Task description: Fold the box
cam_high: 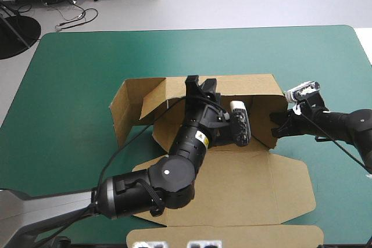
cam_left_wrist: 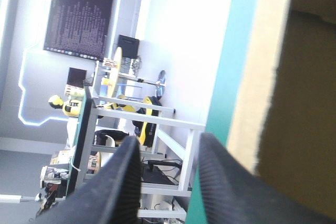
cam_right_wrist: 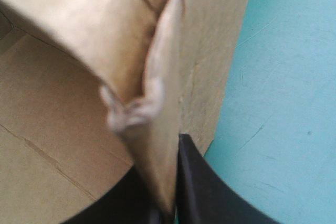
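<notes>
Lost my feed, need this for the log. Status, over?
Left gripper open, at far wall. Right gripper shut on right wall. Box walls up, lid flat. Nothing in the way.

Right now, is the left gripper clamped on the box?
No: the left gripper stands open with nothing between its fingers, and a wall of the box lies beside it.

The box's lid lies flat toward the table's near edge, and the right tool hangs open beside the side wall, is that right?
Not quite. The right tool is not open beside the side wall: it is shut on that wall, as the right wrist view shows. The box's lid does lie flat toward the near edge.
</notes>
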{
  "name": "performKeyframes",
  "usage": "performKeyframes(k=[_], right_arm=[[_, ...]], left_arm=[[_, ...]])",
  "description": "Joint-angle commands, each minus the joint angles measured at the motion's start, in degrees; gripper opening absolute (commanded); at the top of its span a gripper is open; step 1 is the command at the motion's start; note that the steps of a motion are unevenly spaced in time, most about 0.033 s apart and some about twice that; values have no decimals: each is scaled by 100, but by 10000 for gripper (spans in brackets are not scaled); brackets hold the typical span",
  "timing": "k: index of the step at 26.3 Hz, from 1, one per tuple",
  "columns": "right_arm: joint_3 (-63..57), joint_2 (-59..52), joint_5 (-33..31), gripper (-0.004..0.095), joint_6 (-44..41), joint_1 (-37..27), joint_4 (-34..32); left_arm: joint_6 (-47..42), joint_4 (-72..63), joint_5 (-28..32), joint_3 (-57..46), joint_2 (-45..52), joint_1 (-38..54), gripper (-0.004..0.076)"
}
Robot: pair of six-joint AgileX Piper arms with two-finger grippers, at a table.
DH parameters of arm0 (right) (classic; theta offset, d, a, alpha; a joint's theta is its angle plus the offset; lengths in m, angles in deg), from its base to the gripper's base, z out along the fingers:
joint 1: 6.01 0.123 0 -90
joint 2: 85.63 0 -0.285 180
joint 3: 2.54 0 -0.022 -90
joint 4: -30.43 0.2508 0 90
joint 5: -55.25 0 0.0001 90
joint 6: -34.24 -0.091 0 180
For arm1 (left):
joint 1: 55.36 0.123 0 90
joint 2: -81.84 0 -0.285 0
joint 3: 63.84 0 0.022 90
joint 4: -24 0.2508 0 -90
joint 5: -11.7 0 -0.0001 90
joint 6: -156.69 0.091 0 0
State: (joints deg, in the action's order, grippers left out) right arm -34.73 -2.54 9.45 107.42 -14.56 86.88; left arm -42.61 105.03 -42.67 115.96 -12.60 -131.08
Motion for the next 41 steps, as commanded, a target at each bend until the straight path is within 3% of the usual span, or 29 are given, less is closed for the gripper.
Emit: performKeyframes(k=[1, 3, 7, 10, 16, 20, 24, 28, 38, 41], right_arm=[[104, -88, -170, 0, -134, -8, -99], [104, -88, -172, 0, -326, -8, -102], [186, -88, -213, 0, -829, 31, -245], [608, -88, -213, 0, -1754, 470, -949], [1605, -88, -290, 0, -4032, 1394, -2410], [2119, -79, -667, 0, -4845, 1684, -2979], [2550, 133, -1183, 0, -5457, 1759, -3259], [2707, 604, -1473, 0, -5723, 1759, -3486], [2855, 1797, -639, 3, -5709, 1759, -3486], [2964, 2001, -398, 57, -5743, 1759, -3486]], left_arm=[[-348, 658, 141, 448, 395, 281, -14], [-461, 305, 492, 909, 435, 1013, -3], [-461, -940, 550, 1828, 448, 2516, -3], [-423, -2691, 525, 2350, 537, 3758, -3], [-56, -4414, -272, 2395, 617, 5383, -3], [721, -5993, -723, 2289, 650, 6339, -3], [1502, -7615, -800, 1888, 804, 7053, -3], [1767, -7933, -829, 1250, 1017, 7417, -3], [2197, -8374, -603, 13, 1591, 7931, -3], [2282, -8396, -563, -10, 1603, 8037, -3]])
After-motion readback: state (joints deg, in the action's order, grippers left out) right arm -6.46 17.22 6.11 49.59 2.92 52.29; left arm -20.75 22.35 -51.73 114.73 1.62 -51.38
